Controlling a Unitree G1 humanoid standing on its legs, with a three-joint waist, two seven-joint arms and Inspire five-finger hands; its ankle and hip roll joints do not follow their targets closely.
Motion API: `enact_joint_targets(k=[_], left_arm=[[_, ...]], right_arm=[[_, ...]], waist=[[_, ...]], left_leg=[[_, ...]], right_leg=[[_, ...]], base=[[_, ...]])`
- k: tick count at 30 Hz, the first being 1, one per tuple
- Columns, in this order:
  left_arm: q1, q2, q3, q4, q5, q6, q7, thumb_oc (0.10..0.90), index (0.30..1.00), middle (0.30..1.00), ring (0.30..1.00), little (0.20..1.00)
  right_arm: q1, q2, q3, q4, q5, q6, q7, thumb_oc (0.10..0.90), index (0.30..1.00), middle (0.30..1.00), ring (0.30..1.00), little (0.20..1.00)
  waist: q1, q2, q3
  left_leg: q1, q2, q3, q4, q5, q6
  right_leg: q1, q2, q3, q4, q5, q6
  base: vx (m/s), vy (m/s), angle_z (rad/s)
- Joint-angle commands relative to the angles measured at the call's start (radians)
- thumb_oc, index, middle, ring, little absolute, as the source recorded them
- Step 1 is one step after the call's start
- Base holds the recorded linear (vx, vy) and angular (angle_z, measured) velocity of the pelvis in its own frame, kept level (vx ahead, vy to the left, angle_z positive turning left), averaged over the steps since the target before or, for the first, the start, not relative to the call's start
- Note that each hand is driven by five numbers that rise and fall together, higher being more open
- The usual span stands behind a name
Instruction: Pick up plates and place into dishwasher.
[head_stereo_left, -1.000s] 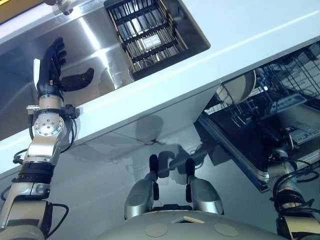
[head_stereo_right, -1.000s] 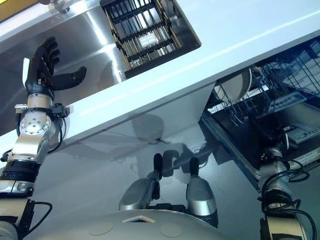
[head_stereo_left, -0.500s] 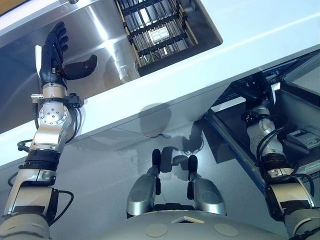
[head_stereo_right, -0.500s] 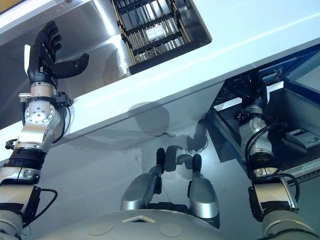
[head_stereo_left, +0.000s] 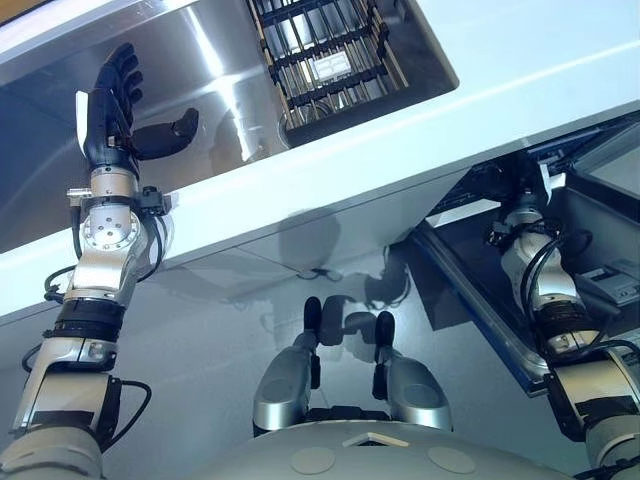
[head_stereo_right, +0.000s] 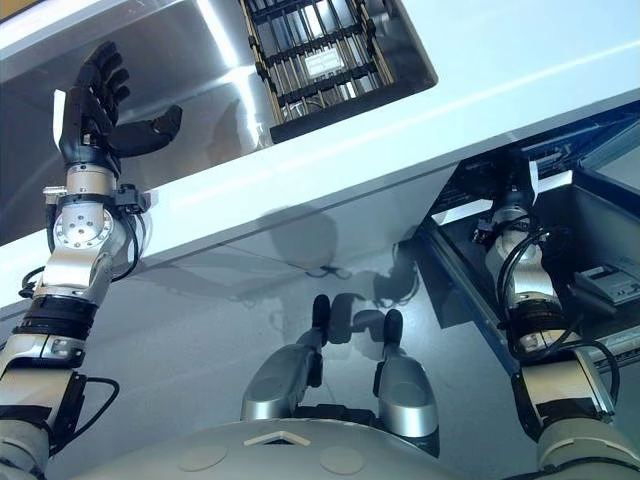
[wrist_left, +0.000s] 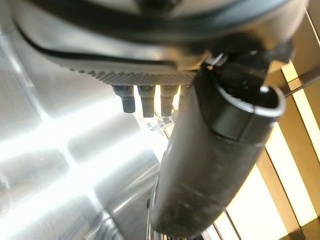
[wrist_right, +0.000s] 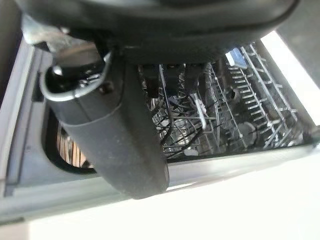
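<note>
left eye view, l hand (head_stereo_left: 108, 112) spread, sink (head_stereo_left: 222, 70)?

Sink in the counter above, dishwasher below at the right.
The sink (head_stereo_left: 200, 90) is set in the counter (head_stereo_left: 520, 60), with a dish rack (head_stereo_left: 330, 60) at its right end and the left hand (head_stereo_left: 112, 100) over its left part. Under the counter's front edge, at the right, is the dishwasher (head_stereo_left: 596, 215), a wire rack (wrist_right: 235, 115) inside it and the right hand (wrist_right: 120, 130) at its opening.
</note>
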Motion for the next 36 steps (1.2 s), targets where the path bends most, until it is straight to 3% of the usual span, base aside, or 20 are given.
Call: enact_joint_targets(k=[1,2,4,7,8,10,14,19,20,24,29,36], left_arm=[[0.070,0.003,0.073,-0.060,0.015,-0.076,-0.002,0.800,0.900,0.900,0.900,0.900],[0.084,-0.002,0.075,-0.070,0.015,-0.076,-0.006,0.800,0.900,0.900,0.900,0.900],[0.137,-0.028,0.119,-0.106,-0.009,-0.085,-0.052,0.800,0.900,0.900,0.900,0.900],[0.142,-0.040,0.144,-0.100,-0.034,-0.083,-0.068,0.800,0.900,0.900,0.900,0.900],[0.139,-0.046,0.153,-0.094,-0.050,-0.084,-0.070,0.800,0.900,0.900,0.900,0.900],[0.126,-0.048,0.157,-0.083,-0.056,-0.079,-0.057,0.800,0.900,0.900,0.900,0.900],[0.099,-0.035,0.154,-0.058,-0.070,-0.078,-0.044,0.800,0.900,0.900,0.900,0.900],[0.059,-0.012,0.144,-0.027,-0.068,-0.079,-0.046,0.800,0.900,0.900,0.900,0.900],[0.043,0.003,0.140,-0.017,-0.069,-0.078,-0.049,0.800,0.900,0.900,0.900,0.900],[0.005,0.031,0.122,0.004,-0.062,-0.073,-0.035,0.800,0.900,0.900,0.900,0.900],[-0.048,0.076,0.098,0.031,-0.071,-0.078,-0.022,0.800,0.900,0.900,0.900,0.900],[-0.155,0.079,0.059,0.063,-0.109,-0.126,0.052,0.800,0.900,0.900,0.900,0.900]], right_arm=[[0.052,0.044,-0.059,-0.114,-0.061,-0.098,-0.013,0.800,0.900,0.900,0.900,0.900],[0.080,0.047,-0.073,-0.123,-0.061,-0.100,-0.016,0.800,0.900,0.900,0.900,0.900],[0.207,0.080,-0.190,-0.148,-0.051,-0.136,-0.059,0.800,0.900,0.900,0.900,0.900],[0.259,0.104,-0.263,-0.171,-0.051,-0.170,-0.098,0.800,0.900,0.900,0.900,0.900],[0.280,0.114,-0.298,-0.180,-0.074,-0.216,-0.160,0.800,0.900,0.900,0.900,0.900],[0.287,0.113,-0.334,-0.196,-0.105,-0.251,-0.247,0.800,0.900,0.900,0.900,0.900],[0.280,0.108,-0.391,-0.172,-0.041,-0.311,-0.284,0.800,0.900,0.900,0.900,0.900],[0.277,0.094,-0.432,-0.097,0.048,-0.283,-0.251,0.800,0.900,0.900,0.900,0.900],[0.275,0.080,-0.437,-0.058,0.058,-0.255,-0.265,0.800,0.900,0.900,0.900,0.900],[0.263,0.050,-0.444,0.040,0.104,-0.243,-0.306,0.800,0.900,0.900,0.900,0.900],[0.239,0.014,-0.464,0.139,0.127,-0.207,-0.354,0.800,0.900,0.900,0.900,0.900],[0.145,-0.040,-0.470,0.269,0.311,-0.201,-0.357,0.800,0.900,0.900,0.900,0.900]], waist=[[-0.007,-0.097,-0.105],[-0.007,-0.097,-0.111],[-0.051,-0.101,-0.127],[-0.079,-0.102,-0.136],[-0.094,-0.099,-0.139],[-0.111,-0.093,-0.142],[-0.132,-0.081,-0.152],[-0.146,-0.073,-0.168],[-0.149,-0.072,-0.171],[-0.155,-0.068,-0.170],[-0.161,-0.052,-0.148],[-0.173,-0.006,-0.066]], left_leg=[[0.076,-0.083,0.066,0.010,-0.141,0.065],[0.082,-0.083,0.070,0.009,-0.143,0.067],[0.108,-0.080,0.097,0.004,-0.157,0.073],[0.121,-0.079,0.116,0.003,-0.168,0.077],[0.128,-0.078,0.128,0.003,-0.175,0.079],[0.135,-0.078,0.144,0.004,-0.183,0.081],[0.146,-0.080,0.171,0.007,-0.197,0.083],[0.152,-0.080,0.197,0.011,-0.207,0.082],[0.154,-0.080,0.204,0.014,-0.210,0.083],[0.150,-0.076,0.215,0.034,-0.220,0.084],[0.128,-0.078,0.217,0.078,-0.231,0.082],[0.045,-0.086,0.210,0.195,-0.251,0.073]], right_leg=[[-0.049,-0.022,0.071,0.109,-0.058,0.037],[-0.045,-0.021,0.075,0.108,-0.059,0.039],[-0.035,-0.017,0.100,0.109,-0.060,0.047],[-0.031,-0.015,0.121,0.111,-0.064,0.052],[-0.032,-0.014,0.134,0.113,-0.065,0.056],[-0.034,-0.014,0.150,0.115,-0.066,0.061],[-0.033,-0.017,0.172,0.115,-0.067,0.069],[-0.034,-0.020,0.186,0.116,-0.070,0.076],[-0.035,-0.021,0.188,0.121,-0.073,0.077],[-0.044,-0.025,0.192,0.140,-0.080,0.076],[-0.069,-0.031,0.198,0.178,-0.087,0.075],[-0.148,-0.046,0.199,0.283,-0.134,0.046]], base=[[0.05,0.063,0.12],[0.08,0.093,-0.04],[0.07,0.090,-0.22],[0.02,0.056,-0.29],[0.00,0.068,-0.32],[0.00,0.061,-0.39],[0.00,0.043,-0.27],[0.02,0.019,-0.29],[0.03,-0.005,-0.18],[0.02,-0.038,-0.08],[0.01,-0.027,-0.06],[-0.03,-0.006,-0.03]])
